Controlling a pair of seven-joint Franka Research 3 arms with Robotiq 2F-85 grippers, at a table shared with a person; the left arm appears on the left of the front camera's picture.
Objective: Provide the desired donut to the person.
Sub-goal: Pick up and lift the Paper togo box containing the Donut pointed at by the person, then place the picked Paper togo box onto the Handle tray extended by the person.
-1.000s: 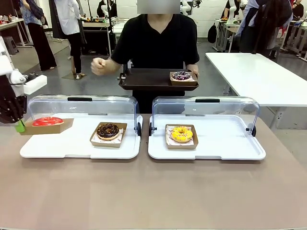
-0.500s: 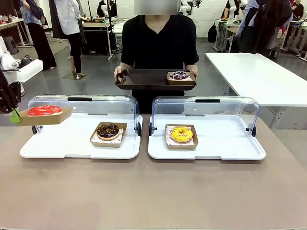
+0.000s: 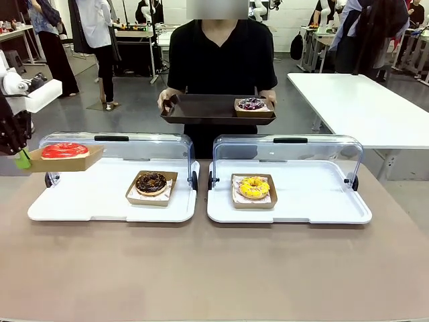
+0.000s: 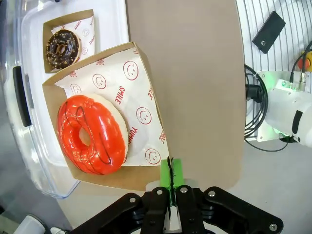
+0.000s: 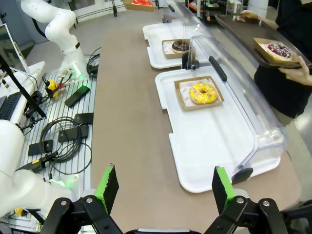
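Note:
A red-glazed donut (image 3: 64, 150) lies in a brown cardboard tray (image 3: 64, 162) held in the air at the far left, above the left white tray. My left gripper (image 3: 24, 159) is shut on that cardboard tray's edge; the left wrist view shows the green pads (image 4: 171, 173) pinching the rim beside the red donut (image 4: 91, 135). The person (image 3: 219, 57) in a black T-shirt stands across the table, both hands on a dark serving tray (image 3: 201, 111) that carries a purple-frosted donut (image 3: 251, 104). My right gripper (image 5: 162, 189) hangs open above the table's right end.
Two white display trays with raised clear lids stand on the brown table. The left tray (image 3: 100, 204) holds a chocolate donut (image 3: 151, 182); the right tray (image 3: 308, 201) holds a yellow donut (image 3: 254, 187). Cables and boxes (image 5: 63, 131) lie off the table's near side.
My left gripper has lifted the red donut's tray higher above the white tray. The person's free hand has come down onto the serving tray, which rose slightly.

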